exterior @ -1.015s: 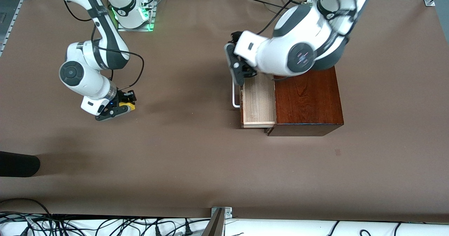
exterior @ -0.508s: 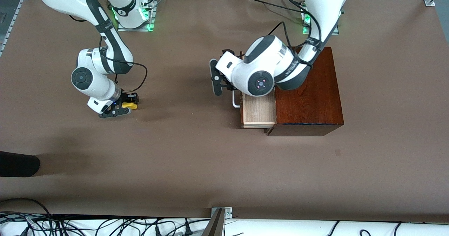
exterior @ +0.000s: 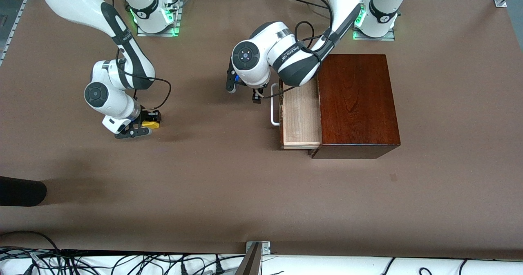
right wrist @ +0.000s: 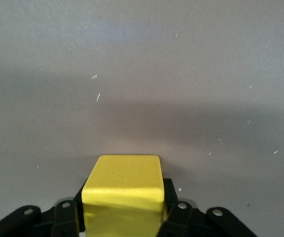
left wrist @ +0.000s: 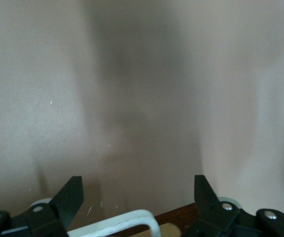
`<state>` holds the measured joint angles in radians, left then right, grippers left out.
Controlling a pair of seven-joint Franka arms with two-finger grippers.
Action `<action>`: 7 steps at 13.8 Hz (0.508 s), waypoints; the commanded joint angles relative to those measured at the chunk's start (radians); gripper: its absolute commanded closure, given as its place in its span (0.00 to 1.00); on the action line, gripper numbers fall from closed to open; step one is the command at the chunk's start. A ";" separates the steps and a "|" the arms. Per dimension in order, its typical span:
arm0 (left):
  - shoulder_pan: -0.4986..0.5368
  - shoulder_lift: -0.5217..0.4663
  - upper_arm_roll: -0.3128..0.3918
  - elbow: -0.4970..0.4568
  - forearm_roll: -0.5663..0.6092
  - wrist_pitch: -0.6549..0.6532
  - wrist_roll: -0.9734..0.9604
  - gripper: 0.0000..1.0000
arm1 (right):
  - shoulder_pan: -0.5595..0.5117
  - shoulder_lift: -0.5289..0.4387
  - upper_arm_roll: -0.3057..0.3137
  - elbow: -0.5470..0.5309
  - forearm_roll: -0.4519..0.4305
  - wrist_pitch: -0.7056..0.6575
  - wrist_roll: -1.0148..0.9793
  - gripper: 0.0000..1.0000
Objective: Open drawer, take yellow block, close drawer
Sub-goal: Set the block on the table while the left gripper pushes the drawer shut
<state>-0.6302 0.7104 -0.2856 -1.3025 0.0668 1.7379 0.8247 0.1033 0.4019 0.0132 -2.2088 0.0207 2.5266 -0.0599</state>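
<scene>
Between right tool (exterior: pixel 144 126) fingers: yellow block (exterior: pixel 150 124), low on table (exterior: pixel 204 177).

A brown worktop (exterior: pixel 229 185) carries everything. A dark rounded object (exterior: pixel 20 191) lies at its edge toward the right arm's end; tangled cables (exterior: pixel 122 262) hang below its near edge.

The drawer (exterior: pixel 301 115) stands pulled out of the wooden box (exterior: pixel 358 103), its pale inside open from above; the left gripper (exterior: pixel 244 92) hangs over the table just beside the white handle (exterior: pixel 274 105); the right gripper (exterior: pixel 139 128), with the yellow block (exterior: pixel 151 124) between its fingers, stands well apart toward the right arm's end.
</scene>
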 commanded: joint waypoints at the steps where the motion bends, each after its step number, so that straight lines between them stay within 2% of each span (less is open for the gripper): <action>1: 0.007 0.003 0.022 -0.020 0.041 -0.017 0.031 0.00 | -0.019 -0.105 0.011 0.004 0.011 -0.056 -0.006 0.00; 3: 0.039 0.000 0.034 -0.057 0.042 -0.041 0.033 0.00 | -0.021 -0.188 -0.002 0.062 0.011 -0.193 -0.020 0.00; 7: 0.099 -0.020 0.034 -0.047 0.042 -0.174 0.033 0.00 | -0.024 -0.300 -0.016 0.219 0.010 -0.403 -0.026 0.00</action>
<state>-0.5833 0.7230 -0.2727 -1.3172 0.0740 1.6969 0.8371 0.0932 0.1534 -0.0032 -2.0481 0.0207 2.2289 -0.0621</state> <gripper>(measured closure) 0.000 0.000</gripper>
